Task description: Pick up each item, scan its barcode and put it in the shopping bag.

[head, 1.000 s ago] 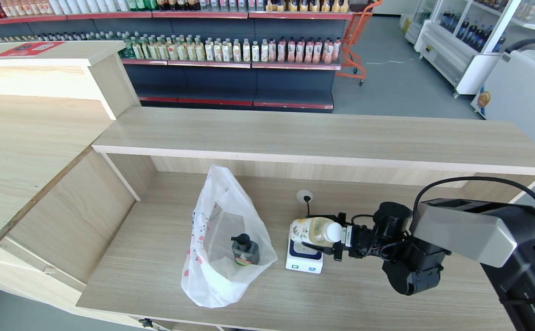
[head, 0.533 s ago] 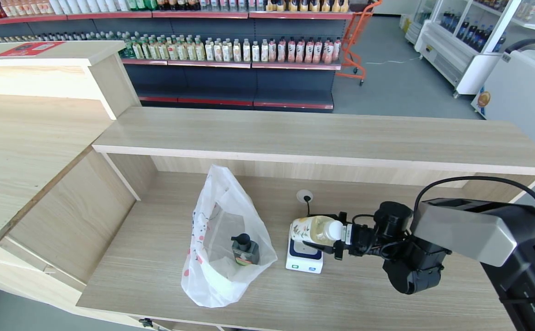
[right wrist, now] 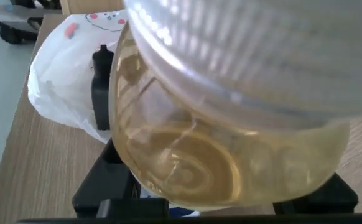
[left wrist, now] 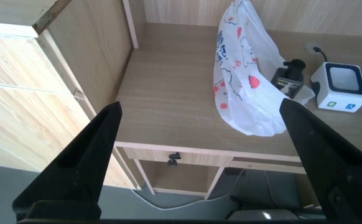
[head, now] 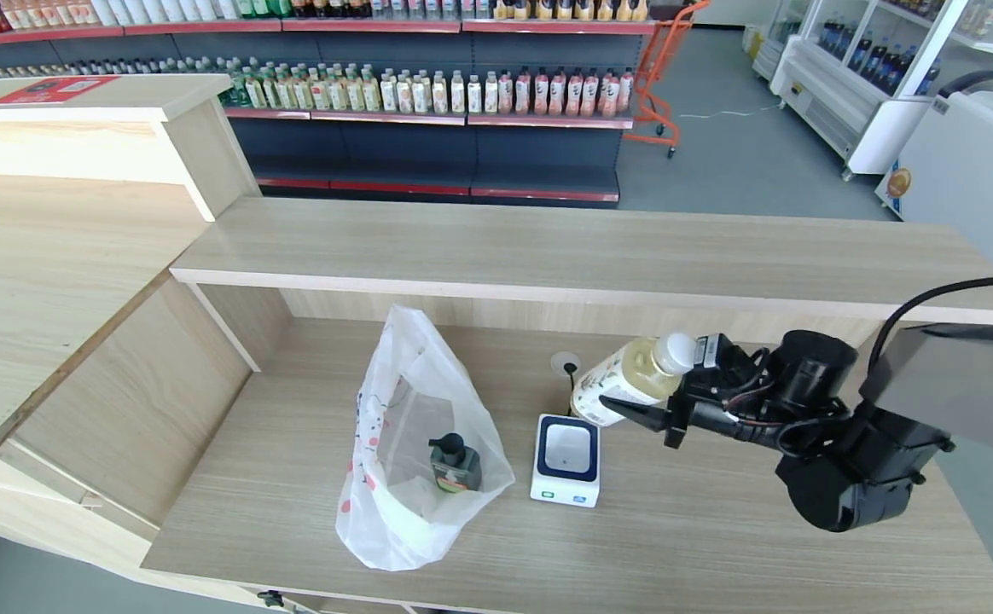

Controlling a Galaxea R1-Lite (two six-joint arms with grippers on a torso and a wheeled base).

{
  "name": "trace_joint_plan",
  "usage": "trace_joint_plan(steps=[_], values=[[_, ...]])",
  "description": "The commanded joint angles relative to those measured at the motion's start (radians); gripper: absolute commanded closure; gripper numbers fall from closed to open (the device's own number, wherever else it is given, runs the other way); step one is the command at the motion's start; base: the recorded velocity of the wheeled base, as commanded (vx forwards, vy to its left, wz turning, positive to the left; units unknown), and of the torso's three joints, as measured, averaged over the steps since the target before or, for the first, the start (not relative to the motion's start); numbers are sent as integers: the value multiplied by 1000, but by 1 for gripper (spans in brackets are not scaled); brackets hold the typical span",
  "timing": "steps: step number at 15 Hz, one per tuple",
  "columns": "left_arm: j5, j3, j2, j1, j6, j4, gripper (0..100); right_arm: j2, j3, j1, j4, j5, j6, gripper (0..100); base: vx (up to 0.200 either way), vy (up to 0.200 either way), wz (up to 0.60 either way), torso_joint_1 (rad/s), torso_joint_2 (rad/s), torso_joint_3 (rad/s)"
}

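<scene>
The right gripper is clamped on a clear plastic bottle of pale yellow tea with a white cap, gripping it around the body. The bottle hangs in the air, tilted, cap to the far right and base to the near left. This hold leaves only part of the labelled body free of the fingers, which I judge suits both showing a barcode and sliding the bottle base-first into a bag. The bottle sits just right of and beyond the small white box scanner with a dark window, not over its window, and close to the round cable hole in the light wooden desk. The translucent white plastic shopping bag with red marks stands just left of the scanner, slumped open toward the near right. A dark pump bottle already lies inside it. Any path to the bag mouth probably crosses above the scanner, so the base needs height there. The raised wooden counter ledge overhangs the far side and limits lift in that direction, while the desk to the near right is open. The left gripper hangs off the near left edge of the desk, fingers spread wide and holding nothing, well apart from the bag.
</scene>
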Motion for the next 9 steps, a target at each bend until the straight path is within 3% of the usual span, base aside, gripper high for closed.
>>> trace_joint_plan(steps=[1,4,9], values=[[0,0,0,0,-1,0,0,-253,231,13,-3,-167,226,100,0,0,0,0,0,0],[0,0,0,0,-1,0,0,-267,339,44,-3,-333,421,100,0,0,0,0,0,0],[0,0,0,0,-1,0,0,-264,388,41,-3,-396,539,100,0,0,0,0,0,0]])
